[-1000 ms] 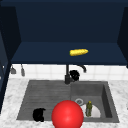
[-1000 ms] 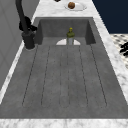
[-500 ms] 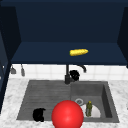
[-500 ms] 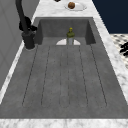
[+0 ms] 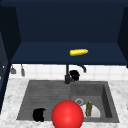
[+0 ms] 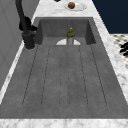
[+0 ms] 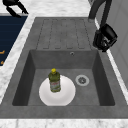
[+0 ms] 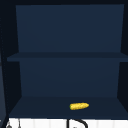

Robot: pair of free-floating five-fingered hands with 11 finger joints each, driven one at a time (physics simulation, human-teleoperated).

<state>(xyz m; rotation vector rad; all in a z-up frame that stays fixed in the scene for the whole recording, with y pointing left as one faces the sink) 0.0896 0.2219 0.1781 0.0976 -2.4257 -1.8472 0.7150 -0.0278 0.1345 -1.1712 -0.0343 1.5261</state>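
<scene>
My left hand hangs at the front edge of the drainboard, fingers spread and holding nothing; it also shows as the left hand and the left hand just off the counter's front. My right hand hovers beside the black faucet, close to its stem, seen too as the right hand and the right hand. A green bottle stands upright on a white plate in the basin. A large red ball sits low in the front view, between the left hand and the bottle.
A yellow corn cob lies on the lowest shelf of the dark blue cabinet above the sink. The drain is beside the plate. A small plate with a brown item rests on the counter past the basin. The ribbed drainboard is bare.
</scene>
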